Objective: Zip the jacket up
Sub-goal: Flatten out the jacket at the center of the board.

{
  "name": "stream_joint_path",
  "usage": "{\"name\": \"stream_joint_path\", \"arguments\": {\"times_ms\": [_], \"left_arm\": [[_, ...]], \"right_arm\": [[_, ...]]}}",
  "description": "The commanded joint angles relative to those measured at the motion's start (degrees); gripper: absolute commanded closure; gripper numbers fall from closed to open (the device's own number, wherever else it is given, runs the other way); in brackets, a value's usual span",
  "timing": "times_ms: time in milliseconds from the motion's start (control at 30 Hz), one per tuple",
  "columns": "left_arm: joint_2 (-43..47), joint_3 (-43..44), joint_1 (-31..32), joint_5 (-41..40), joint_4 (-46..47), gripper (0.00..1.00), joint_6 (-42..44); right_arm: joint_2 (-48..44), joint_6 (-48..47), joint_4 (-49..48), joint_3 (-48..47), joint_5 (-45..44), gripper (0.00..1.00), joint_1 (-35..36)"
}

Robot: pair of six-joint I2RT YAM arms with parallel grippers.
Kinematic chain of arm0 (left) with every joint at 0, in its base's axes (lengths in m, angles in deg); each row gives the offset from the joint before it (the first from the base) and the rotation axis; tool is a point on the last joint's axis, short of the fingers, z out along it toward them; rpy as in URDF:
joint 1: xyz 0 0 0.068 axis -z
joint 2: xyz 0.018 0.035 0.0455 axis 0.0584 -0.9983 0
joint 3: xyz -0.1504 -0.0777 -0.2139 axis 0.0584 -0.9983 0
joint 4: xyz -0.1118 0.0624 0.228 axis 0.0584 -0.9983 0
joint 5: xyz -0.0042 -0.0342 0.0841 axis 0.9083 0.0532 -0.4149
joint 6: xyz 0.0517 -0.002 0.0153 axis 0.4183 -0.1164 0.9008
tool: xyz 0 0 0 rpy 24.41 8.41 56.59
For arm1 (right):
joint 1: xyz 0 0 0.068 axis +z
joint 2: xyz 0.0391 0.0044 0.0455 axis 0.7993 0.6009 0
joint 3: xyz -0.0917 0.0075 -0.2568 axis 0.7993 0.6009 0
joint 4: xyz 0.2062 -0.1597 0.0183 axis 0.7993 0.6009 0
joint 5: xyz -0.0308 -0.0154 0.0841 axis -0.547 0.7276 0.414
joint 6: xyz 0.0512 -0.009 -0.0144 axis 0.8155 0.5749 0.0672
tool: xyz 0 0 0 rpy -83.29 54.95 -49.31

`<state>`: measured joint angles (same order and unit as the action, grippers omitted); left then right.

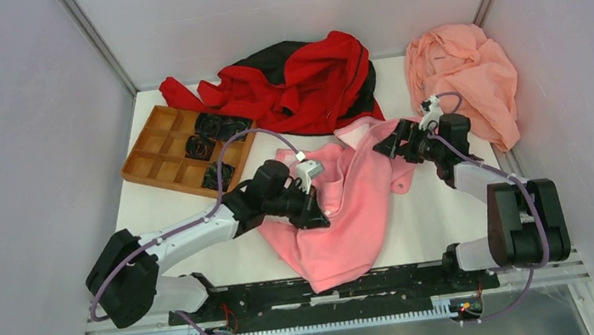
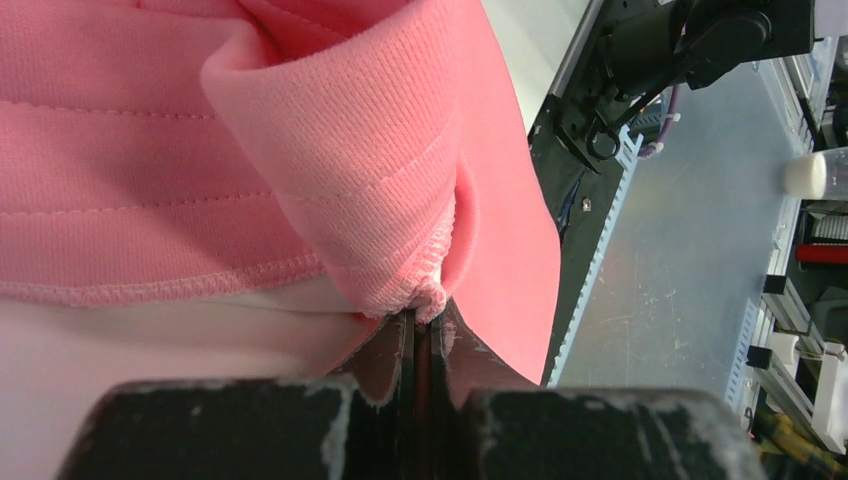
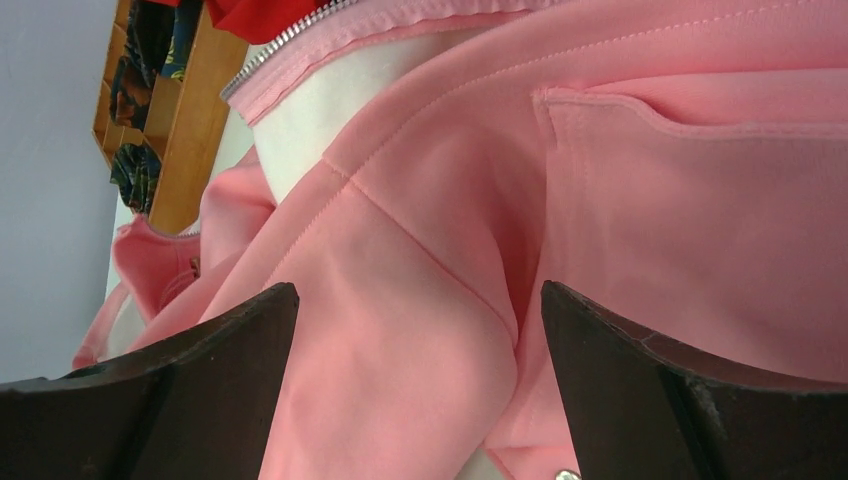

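— Where is the jacket (image 1: 350, 212)?
— It lies crumpled in the middle of the bench (image 1: 428, 220), between the two arms, and its lowest fold reaches the near edge. A red-and-black garment (image 1: 300, 82) lies just behind it, and a salmon cloth (image 1: 462, 79) is heaped in the far right corner.
— What about the left jaws?
— They are pressed together on the jacket at its left side. The left wrist view shows a ribbed pink edge (image 2: 400, 200) folded over and bunched right at their tips.
— And the right jaws?
— They are spread wide over the jacket's upper right part, near a pocket seam (image 3: 640, 110). I cannot tell whether they touch the fleece.
— Can you see the zipper?
— There is a run of teeth (image 3: 285, 55) along one front edge, at the top of the right wrist view, close to the red garment.
— Is there anything else on the bench?
— A wooden tray (image 1: 157, 155) sits at the far left, apart from the jacket. It has dark items (image 1: 216, 130) in its right-hand compartments.
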<state>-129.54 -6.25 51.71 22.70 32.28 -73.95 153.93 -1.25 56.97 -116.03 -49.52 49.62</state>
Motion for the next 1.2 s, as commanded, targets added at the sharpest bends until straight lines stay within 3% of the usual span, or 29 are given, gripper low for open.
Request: {"name": "stream_joint_path", "arguments": {"times_ms": [0, 167, 400, 500, 633, 733, 1000, 1133, 1167], "left_arm": [[-1.15, -1.25, 1.76, 4.99, 0.83, 0.97, -2.41], [-0.87, -2.66, 2.41, 5.54, 0.95, 0.97, -2.24], [-1.18, -2.38, 2.62, 6.13, -0.19, 0.97, -1.29], [-0.81, -1.83, 2.6, 5.38, -1.31, 0.97, -0.49], [-0.01, -1.36, 2.64, 2.94, -2.43, 0.97, -0.17], [1.04, 0.39, 2.33, 0.06, -3.68, 0.97, -0.1], [7.01, 14.06, -1.88, -8.86, -11.21, 0.98, 2.79], [9.33, 24.07, -7.17, -13.19, -12.16, 0.98, 4.5], [9.43, 26.88, -8.37, -13.39, -12.32, 0.98, 4.93]], "right_arm": [[3.57, 4.04, 1.23, -5.09, -2.53, 0.03, 1.57], [3.94, 7.3, -2.49, -4.44, -1.27, 0.03, 3.17], [9.62, 3.32, 4.32, -11.45, -5.88, 0.04, 10.33], [12.39, 1.18, 6.58, -14.12, -6.98, 0.16, 11.47], [13.61, -3.56, 9.38, -17.72, -6.28, 0.68, 11.45], [13.3, -8.11, 13.09, -24.21, -6.19, 0.88, 11.52], [16.9, -18.51, 26.28, -60.06, -0.21, 1.0, 12.98], [22.41, -14.95, 24.91, -80.35, 5.76, 1.0, 14.29], [21.78, -12.85, 19.99, -80.4, 7.02, 1.0, 14.55]]}}
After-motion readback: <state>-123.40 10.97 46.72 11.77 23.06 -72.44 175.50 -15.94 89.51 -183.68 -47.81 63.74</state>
